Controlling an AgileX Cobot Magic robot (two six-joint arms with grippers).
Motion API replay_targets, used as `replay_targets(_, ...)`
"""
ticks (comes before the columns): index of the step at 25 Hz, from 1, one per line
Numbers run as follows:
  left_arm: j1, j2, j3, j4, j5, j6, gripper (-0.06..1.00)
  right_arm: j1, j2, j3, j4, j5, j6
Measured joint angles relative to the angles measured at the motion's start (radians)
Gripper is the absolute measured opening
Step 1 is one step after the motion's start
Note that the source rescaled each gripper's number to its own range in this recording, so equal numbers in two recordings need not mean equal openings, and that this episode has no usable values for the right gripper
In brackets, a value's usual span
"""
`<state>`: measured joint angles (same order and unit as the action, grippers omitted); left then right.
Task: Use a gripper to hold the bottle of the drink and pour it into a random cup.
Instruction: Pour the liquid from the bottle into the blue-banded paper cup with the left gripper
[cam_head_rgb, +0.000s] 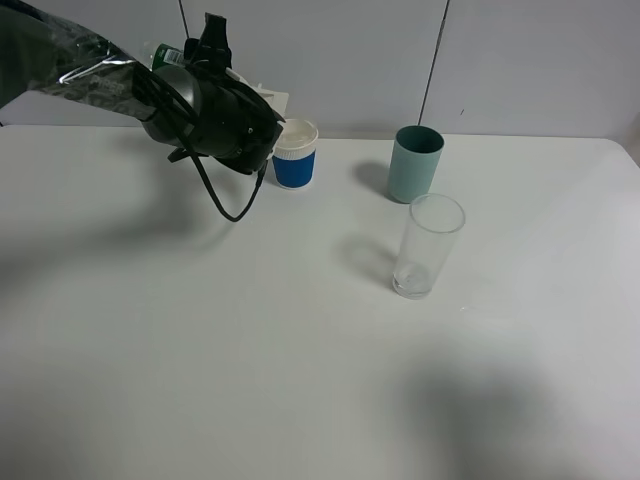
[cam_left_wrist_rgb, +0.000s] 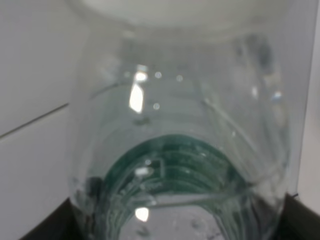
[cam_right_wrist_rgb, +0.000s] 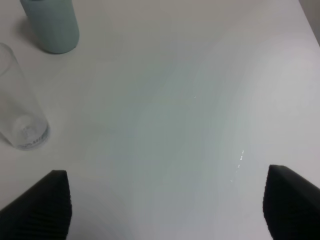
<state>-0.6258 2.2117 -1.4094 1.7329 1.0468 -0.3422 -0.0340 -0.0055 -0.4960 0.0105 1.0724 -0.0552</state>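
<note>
My left gripper (cam_head_rgb: 205, 65), a black hand with a loose cable, is shut on the bottle (cam_head_rgb: 164, 54) and holds it in the air at the back left. Only a strip of the green label shows behind the hand. The clear bottle (cam_left_wrist_rgb: 180, 125) fills the left wrist view, with the green label seen through it. The white cup with a blue band (cam_head_rgb: 295, 154) stands on the table just right of and below the hand. I cannot tell whether any drink is flowing. My right gripper (cam_right_wrist_rgb: 167, 210) is open and empty above bare table; it is out of the exterior view.
A teal cup (cam_head_rgb: 415, 163) stands at the back, right of the middle, and also shows in the right wrist view (cam_right_wrist_rgb: 52, 25). A tall clear glass (cam_head_rgb: 428, 246) stands in front of it, also in the right wrist view (cam_right_wrist_rgb: 20, 110). White table (cam_head_rgb: 250, 360).
</note>
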Motion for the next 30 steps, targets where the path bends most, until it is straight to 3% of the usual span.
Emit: replay_targets(30,-0.031,-0.002,-0.013,0.002,0.001,0.081,0.0,0.0,0.0,0.0,0.0,0.0,0.0)
